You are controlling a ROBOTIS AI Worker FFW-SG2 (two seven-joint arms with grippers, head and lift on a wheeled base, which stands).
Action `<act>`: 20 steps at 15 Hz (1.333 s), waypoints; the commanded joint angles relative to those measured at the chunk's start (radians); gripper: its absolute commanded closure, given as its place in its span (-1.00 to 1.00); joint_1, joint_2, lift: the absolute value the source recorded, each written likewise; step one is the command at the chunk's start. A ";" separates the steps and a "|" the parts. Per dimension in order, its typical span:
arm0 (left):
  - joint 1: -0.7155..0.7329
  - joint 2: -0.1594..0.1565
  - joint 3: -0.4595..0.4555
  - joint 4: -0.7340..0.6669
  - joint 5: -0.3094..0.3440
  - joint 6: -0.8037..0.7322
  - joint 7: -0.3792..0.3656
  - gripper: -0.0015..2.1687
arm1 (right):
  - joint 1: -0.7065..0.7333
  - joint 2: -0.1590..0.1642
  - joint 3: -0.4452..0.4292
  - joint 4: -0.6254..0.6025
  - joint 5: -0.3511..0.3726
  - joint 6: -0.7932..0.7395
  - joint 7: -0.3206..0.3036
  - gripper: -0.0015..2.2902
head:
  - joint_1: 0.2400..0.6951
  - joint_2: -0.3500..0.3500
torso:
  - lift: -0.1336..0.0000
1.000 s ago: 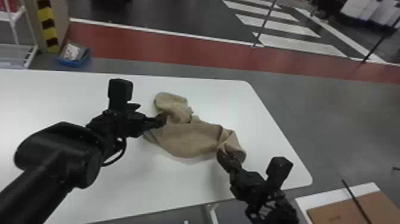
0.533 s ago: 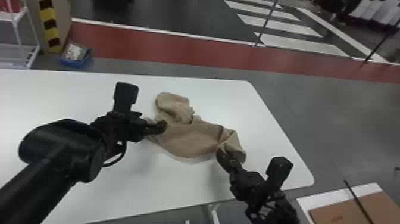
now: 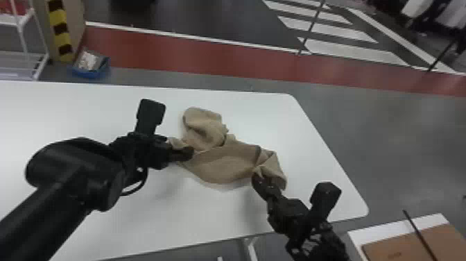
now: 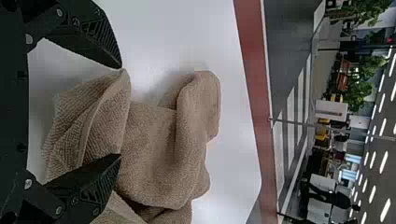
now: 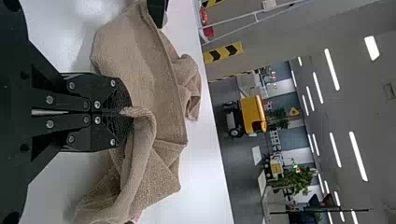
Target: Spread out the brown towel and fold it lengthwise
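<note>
**White table bears a bunched brown towel, its fold yet to come**

The brown towel lies rumpled near the white table's end, doubled over itself in places. Spreading looks barely begun: most of it needs opening flat, and the whole lengthwise fold is left. The left gripper is spread, with towel between its tips; the right gripper pinches a bit of towel. Count: one table, one towel, two grippers.

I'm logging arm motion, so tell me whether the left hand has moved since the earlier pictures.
Yes. In the head view, the left hand has moved down, toward the table top.
</note>
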 commanded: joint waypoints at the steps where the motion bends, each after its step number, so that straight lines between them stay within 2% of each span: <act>1: 0.000 0.001 -0.001 0.001 0.001 0.009 -0.004 -0.69 | -0.002 0.000 0.000 0.000 -0.001 -0.003 0.000 0.45 | 1.00 -0.95 | -0.80; 3: 0.006 0.006 0.005 -0.006 0.013 0.012 -0.004 -0.52 | -0.003 0.000 0.000 0.005 -0.001 -0.003 -0.002 0.45 | 1.00 -0.95 | -0.80; 5: 0.028 0.010 0.016 -0.026 0.011 0.009 -0.002 -0.23 | -0.003 0.000 -0.002 0.005 -0.001 -0.003 0.000 0.45 | 1.00 -0.95 | -0.80; 7: 0.048 0.016 0.032 -0.072 0.030 0.015 -0.002 0.29 | -0.002 0.000 -0.002 0.005 -0.003 -0.012 -0.002 0.45 | 1.00 -0.95 | -0.80; 8: 0.066 0.018 0.055 -0.110 0.040 0.036 -0.001 0.47 | -0.002 0.000 -0.002 0.003 -0.003 -0.012 0.000 0.45 | 1.00 -0.96 | -0.80; 10: 0.121 0.052 0.105 -0.250 0.042 0.085 0.009 0.48 | -0.003 0.000 -0.005 -0.009 -0.004 -0.015 -0.002 0.45 | 1.00 -0.96 | -0.80; 12: 0.169 0.107 0.151 -0.388 0.083 0.113 0.052 0.47 | -0.015 -0.002 -0.012 -0.032 -0.007 0.009 -0.005 0.45 | 1.00 -0.92 | -0.80; 14: 0.215 0.178 0.211 -0.536 0.131 0.128 0.096 0.47 | -0.075 -0.002 -0.006 -0.092 -0.026 0.114 -0.017 0.45 | 1.00 -0.85 | -0.80; 15: 0.232 0.197 0.251 -0.593 0.149 0.156 0.098 0.47 | -0.114 0.000 0.008 -0.120 -0.034 0.160 -0.029 0.45 | 1.00 -0.81 | -0.80; 17: 0.273 0.233 0.352 -0.694 0.205 0.217 0.102 0.47 | -0.206 0.005 0.066 -0.166 -0.063 0.258 -0.066 0.45 | 1.00 -0.70 | -0.80; 18: 0.293 0.250 0.397 -0.734 0.229 0.230 0.104 0.48 | -0.259 0.005 0.117 -0.186 -0.066 0.307 -0.092 0.45 | 1.00 -0.53 | -0.80; 20: 0.332 0.288 0.499 -0.805 0.297 0.245 0.113 0.48 | -0.376 0.006 0.227 -0.192 -0.057 0.374 -0.146 0.45 | 0.85 -0.34 | -0.80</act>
